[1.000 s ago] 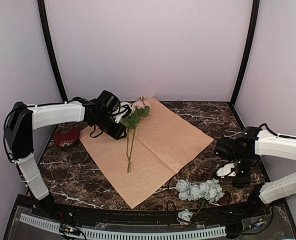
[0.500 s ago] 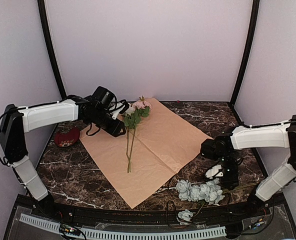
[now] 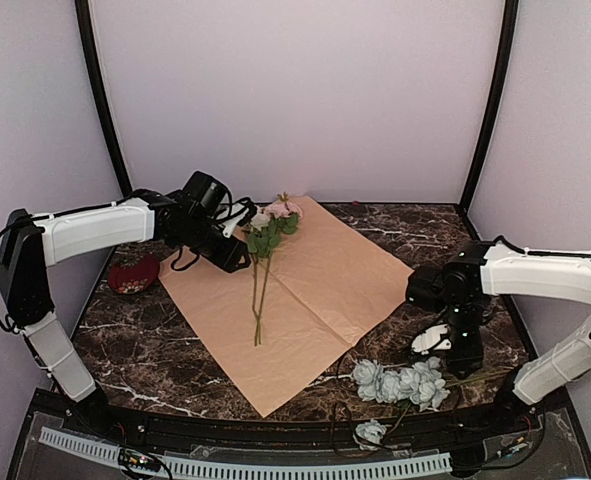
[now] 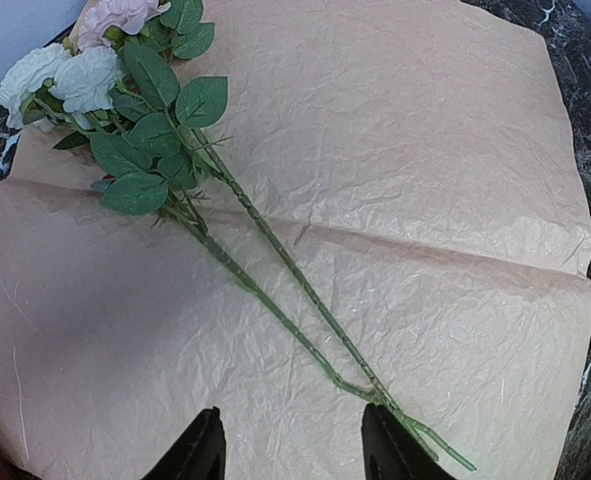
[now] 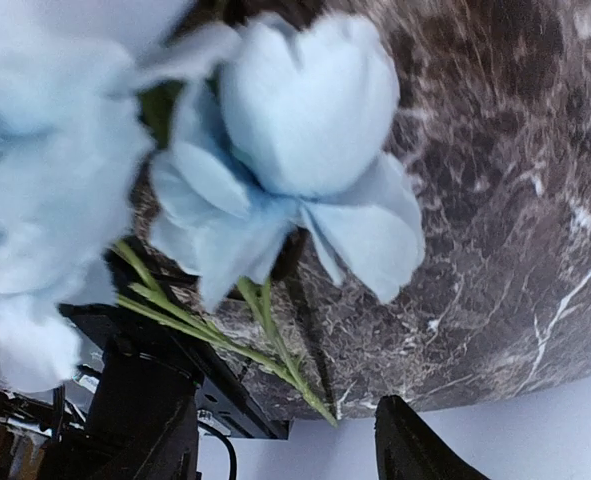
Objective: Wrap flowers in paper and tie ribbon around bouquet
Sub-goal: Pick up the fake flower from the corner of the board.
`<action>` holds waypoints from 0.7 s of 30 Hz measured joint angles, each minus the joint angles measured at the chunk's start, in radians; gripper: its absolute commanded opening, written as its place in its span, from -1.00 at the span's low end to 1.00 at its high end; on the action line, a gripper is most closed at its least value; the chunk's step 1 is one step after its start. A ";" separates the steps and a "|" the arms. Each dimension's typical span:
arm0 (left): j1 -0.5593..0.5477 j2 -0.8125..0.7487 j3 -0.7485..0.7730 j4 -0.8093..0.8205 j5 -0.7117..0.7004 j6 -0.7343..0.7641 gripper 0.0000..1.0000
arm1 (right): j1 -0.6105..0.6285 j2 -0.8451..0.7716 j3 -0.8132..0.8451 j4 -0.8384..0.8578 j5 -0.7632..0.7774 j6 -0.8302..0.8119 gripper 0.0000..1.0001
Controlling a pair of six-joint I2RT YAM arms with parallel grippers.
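**Flowers laid on the flat paper, both grippers released.**
The paper (image 3: 305, 290) lies flat at table centre. On it lie pink and white flowers (image 3: 265, 240), heads toward 12 o'clock. The left gripper (image 4: 290, 450) hovers over the sheet, jaws apart and empty. At 5 o'clock the right gripper (image 5: 285, 440), parted, grasps nothing over the pale blue flowers (image 3: 400, 380). The red dish (image 3: 133, 275) at 9 o'clock holds unidentifiable contents.

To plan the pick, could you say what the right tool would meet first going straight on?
The right tool would probably meet the pale blue roses first; how far off is unclear.
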 measured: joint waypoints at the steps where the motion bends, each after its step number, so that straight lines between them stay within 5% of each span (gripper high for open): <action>1: 0.000 0.000 0.000 0.000 -0.001 0.000 -0.03 | 0.012 -0.006 0.008 0.002 -0.020 -0.012 0.22; 9: 0.000 0.000 0.000 0.000 -0.002 0.002 -0.01 | 0.051 0.045 -0.065 0.072 -0.080 -0.048 0.19; 13: 0.000 0.000 0.000 0.000 -0.002 0.003 -0.01 | 0.062 0.061 -0.091 0.131 -0.082 -0.065 -0.37; 17: 0.000 0.000 0.000 0.000 -0.002 0.004 -0.01 | 0.064 0.060 -0.111 0.167 -0.075 -0.072 -0.46; 21: 0.000 0.000 0.000 0.000 -0.002 0.004 0.00 | 0.071 0.060 -0.121 0.183 -0.069 -0.081 -0.95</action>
